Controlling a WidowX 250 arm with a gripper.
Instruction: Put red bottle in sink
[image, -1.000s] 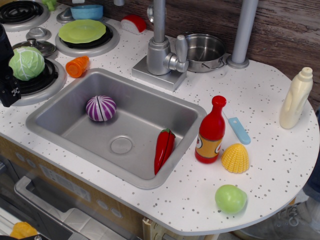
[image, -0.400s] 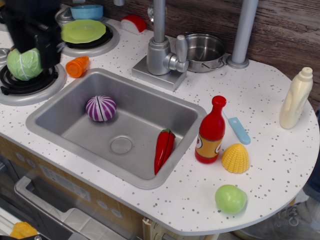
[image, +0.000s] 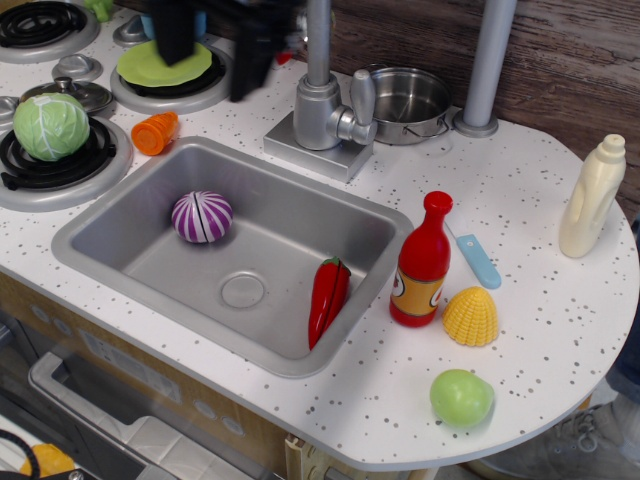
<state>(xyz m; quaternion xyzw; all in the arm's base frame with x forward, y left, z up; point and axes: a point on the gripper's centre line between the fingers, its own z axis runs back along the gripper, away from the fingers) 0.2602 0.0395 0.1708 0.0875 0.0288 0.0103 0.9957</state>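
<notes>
The red bottle (image: 421, 262) stands upright on the speckled bench (image: 520, 330), just beside the right rim of the sink (image: 110, 235), right of centre in the frame. The gripper (image: 215, 45) is a dark, blurred shape at the upper left, over the stove area and well apart from the bottle; whether its jaws are open or closed cannot be told. Inside the sink lie a purple onion (image: 201, 216) and a red chili pepper (image: 328, 296).

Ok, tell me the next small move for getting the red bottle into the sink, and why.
Probably carry the gripper right and forward until it is above the red bottle. The bottle stands upright, ungrasped, on the counter beside the sink, while the blurred gripper sits far off over the stove at the back left.
</notes>
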